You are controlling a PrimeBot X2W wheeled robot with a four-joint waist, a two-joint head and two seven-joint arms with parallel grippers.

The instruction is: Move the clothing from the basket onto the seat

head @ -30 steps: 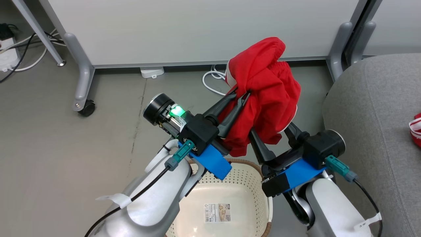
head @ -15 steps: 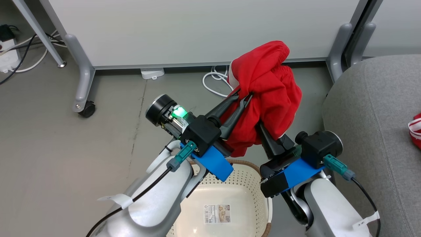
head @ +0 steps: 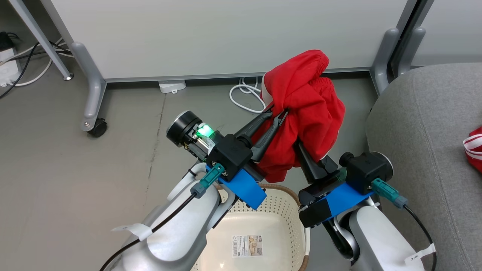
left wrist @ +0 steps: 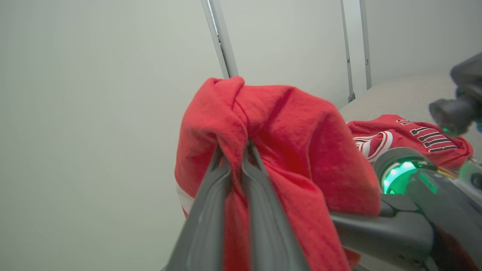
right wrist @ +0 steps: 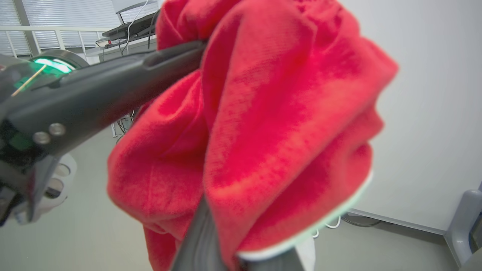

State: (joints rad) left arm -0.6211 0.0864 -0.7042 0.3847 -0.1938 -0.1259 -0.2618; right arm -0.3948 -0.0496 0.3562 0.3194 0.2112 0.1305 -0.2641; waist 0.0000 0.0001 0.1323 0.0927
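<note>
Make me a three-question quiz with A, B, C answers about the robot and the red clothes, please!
1. Where does the lettered jersey lie?
A) in the basket
B) on the sofa
C) on the floor

2. What colour is the light behind the left gripper?
A) green
B) blue
C) yellow

3. How is the left gripper?
A) wide open
B) shut on the red cloth
C) lying flat on the floor

Answers:
1 B: in the left wrist view the jersey rests on the grey sofa.
2 A: the light glows bright green in the head view.
3 B: a fold of the red cloth is pinched tight in it, up in the air.
</note>
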